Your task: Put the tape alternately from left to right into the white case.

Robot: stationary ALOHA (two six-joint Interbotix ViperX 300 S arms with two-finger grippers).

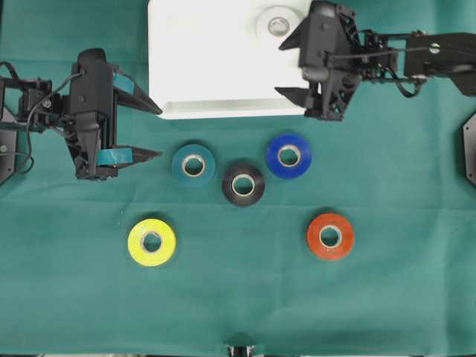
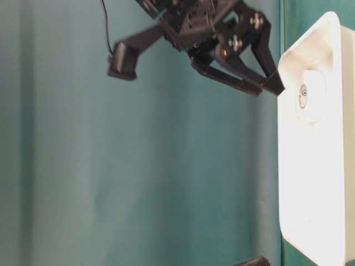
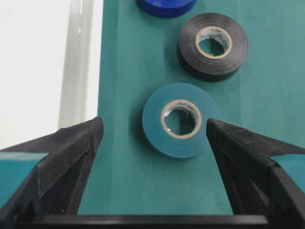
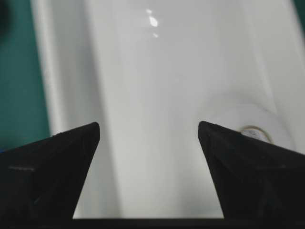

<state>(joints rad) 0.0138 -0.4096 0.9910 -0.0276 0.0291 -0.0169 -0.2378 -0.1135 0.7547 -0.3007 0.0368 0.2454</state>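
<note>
The white case (image 1: 216, 74) lies at the top centre, with a white roll (image 1: 265, 24) in its far right corner. On the green cloth lie the teal (image 1: 179, 165), black (image 1: 229, 184), blue (image 1: 274, 155), orange-red (image 1: 316, 236) and yellow (image 1: 137, 242) rolls. My left gripper (image 1: 158, 132) stands open just left of the teal roll (image 3: 155, 138), which lies a little beyond its fingertips. My right gripper (image 1: 282, 68) hangs open and empty over the case's right end (image 4: 143, 71), beside the white roll (image 4: 228, 117).
The case's long rim (image 3: 81, 71) runs ahead from close by the left gripper's left fingertip. The black roll (image 3: 188, 47) and blue roll (image 3: 164, 5) lie beyond the teal one. The right arm (image 1: 416, 59) reaches in from the right edge.
</note>
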